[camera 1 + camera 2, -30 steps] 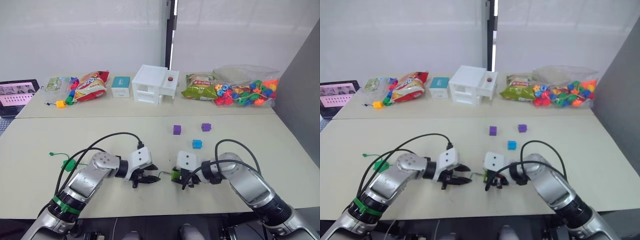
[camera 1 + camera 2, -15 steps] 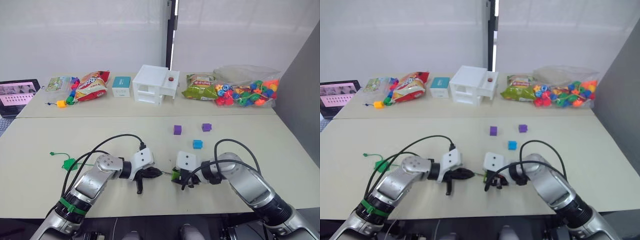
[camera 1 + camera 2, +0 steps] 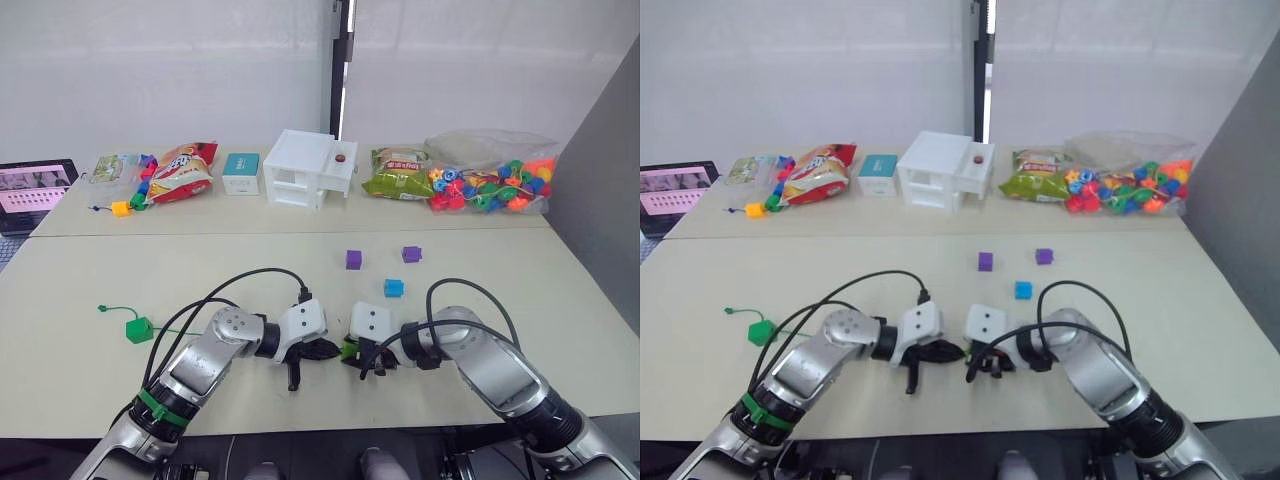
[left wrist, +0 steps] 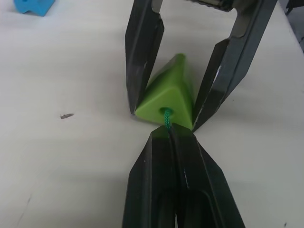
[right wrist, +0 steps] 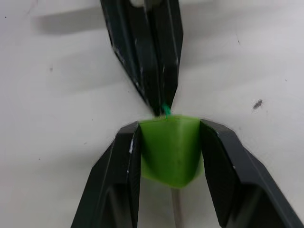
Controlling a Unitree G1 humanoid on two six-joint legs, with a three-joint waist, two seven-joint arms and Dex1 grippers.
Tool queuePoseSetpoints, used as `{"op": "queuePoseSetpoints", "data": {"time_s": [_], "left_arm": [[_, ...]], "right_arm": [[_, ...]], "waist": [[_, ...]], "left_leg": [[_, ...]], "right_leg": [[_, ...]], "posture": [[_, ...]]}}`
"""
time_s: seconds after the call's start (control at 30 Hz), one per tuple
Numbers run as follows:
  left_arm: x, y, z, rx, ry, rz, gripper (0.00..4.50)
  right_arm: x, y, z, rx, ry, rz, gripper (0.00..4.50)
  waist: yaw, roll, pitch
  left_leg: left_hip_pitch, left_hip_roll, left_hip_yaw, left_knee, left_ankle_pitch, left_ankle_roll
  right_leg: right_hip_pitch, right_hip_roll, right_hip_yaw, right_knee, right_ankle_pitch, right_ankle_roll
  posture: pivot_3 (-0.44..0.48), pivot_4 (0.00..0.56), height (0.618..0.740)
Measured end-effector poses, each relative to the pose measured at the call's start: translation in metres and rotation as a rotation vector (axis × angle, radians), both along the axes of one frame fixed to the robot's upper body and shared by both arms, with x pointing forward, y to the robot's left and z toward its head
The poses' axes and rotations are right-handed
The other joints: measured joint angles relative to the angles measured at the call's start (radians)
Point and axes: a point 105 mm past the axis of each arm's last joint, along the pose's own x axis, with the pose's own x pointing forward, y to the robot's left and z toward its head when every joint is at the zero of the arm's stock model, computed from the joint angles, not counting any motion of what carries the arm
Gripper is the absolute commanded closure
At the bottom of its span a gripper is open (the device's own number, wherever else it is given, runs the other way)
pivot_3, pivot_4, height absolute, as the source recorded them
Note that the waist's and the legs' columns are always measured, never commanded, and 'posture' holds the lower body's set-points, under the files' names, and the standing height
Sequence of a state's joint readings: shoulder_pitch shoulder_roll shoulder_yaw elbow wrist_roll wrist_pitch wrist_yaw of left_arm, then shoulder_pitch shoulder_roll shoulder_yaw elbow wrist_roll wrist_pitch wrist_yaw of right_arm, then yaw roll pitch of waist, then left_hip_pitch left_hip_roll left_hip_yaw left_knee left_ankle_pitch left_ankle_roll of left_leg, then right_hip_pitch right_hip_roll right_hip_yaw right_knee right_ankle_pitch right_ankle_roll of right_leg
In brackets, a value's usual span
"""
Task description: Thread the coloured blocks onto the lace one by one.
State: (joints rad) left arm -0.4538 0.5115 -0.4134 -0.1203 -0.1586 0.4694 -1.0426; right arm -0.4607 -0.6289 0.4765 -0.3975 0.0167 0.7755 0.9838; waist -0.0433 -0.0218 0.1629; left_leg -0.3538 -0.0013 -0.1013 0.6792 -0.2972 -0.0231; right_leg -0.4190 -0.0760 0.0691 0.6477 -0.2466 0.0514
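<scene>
One light green block [image 4: 167,97], lower centre of the head view, clamped steady between right gripper [image 4: 190,76] jaws; left gripper [image 5: 159,102], closed on the lace [image 4: 166,116], feeds it into the block's hole.

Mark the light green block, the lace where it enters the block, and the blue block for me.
light green block [image 4: 166,97], left wrist view, on its front face above the hole.
lace [image 4: 167,116], left wrist view, on the green cord at the hole.
blue block [image 3: 394,288], left eye view, on its top face.
</scene>
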Motion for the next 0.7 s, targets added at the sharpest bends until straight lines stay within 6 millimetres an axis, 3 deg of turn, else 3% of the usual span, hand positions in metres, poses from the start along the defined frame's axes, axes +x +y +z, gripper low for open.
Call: {"op": "queuePoseSetpoints", "data": {"time_s": [0.23, 0.4, 0.43, 0.6, 0.67, 0.7], "left_arm": [[0.003, -0.003, 0.004, -0.001, 0.001, 0.009, 4.48], [0.004, 0.008, 0.008, -0.016, 0.04, 0.065, 3.07], [0.002, 0.009, 0.011, -0.022, 0.04, 0.057, 2.74], [-0.002, 0.019, 0.022, 0.002, 0.007, 0.036, 1.02], [-0.002, 0.022, 0.022, 0.018, 0.011, 0.032, 1.01], [-0.003, 0.021, 0.022, 0.021, 0.014, 0.023, 1.01]], "right_arm": [[0.001, 0.003, 0.0, 0.004, 0.008, -0.007, 3.17], [0.001, 0.007, 0.001, 0.015, 0.011, -0.002, 3.17], [0.002, 0.007, 0.001, 0.017, 0.013, -0.005, 2.17], [0.005, 0.012, 0.002, 0.039, 0.001, -0.02, 0.51], [0.006, 0.011, 0.002, 0.039, 0.0, -0.026, 0.02], [0.007, 0.01, 0.003, 0.04, -0.001, -0.032, 0.02]], "waist": [[-0.001, 0.0, 0.0], [-0.007, 0.0, 0.0], [-0.008, 0.0, 0.0], [-0.004, 0.0, 0.0], [-0.001, 0.0, 0.0], [0.0, 0.0, 0.0]], "left_leg": [[0.001, 0.0, 0.0, 0.0, 0.0, 0.0], [0.0, 0.001, 0.0, 0.0, 0.0, 0.0], [0.0, 0.001, 0.0, 0.0, 0.0, 0.0], [0.0, 0.001, 0.0, 0.0, 0.0, 0.0], [0.0, 0.0, 0.0, 0.0, 0.0, 0.0], [0.0, 0.0, 0.0, 0.0, 0.0, 0.0]], "right_leg": [[0.001, 0.0, 0.0, 0.0, 0.0, 0.0], [-0.001, 0.001, 0.0, 0.001, 0.0, 0.0], [-0.001, 0.001, 0.0, 0.001, 0.0, 0.0], [-0.001, 0.0, 0.0, 0.0, 0.0, 0.0], [-0.001, 0.0, 0.0, 0.0, 0.0, 0.0], [-0.001, 0.0, 0.0, 0.0, 0.0, 0.0]], "posture": [[0.0, 0.15, 0.74], [0.0, 0.15, 0.74], [0.0, 0.15, 0.74], [0.0, 0.15, 0.74], [0.0, 0.15, 0.74], [0.0, 0.15, 0.74]]}}
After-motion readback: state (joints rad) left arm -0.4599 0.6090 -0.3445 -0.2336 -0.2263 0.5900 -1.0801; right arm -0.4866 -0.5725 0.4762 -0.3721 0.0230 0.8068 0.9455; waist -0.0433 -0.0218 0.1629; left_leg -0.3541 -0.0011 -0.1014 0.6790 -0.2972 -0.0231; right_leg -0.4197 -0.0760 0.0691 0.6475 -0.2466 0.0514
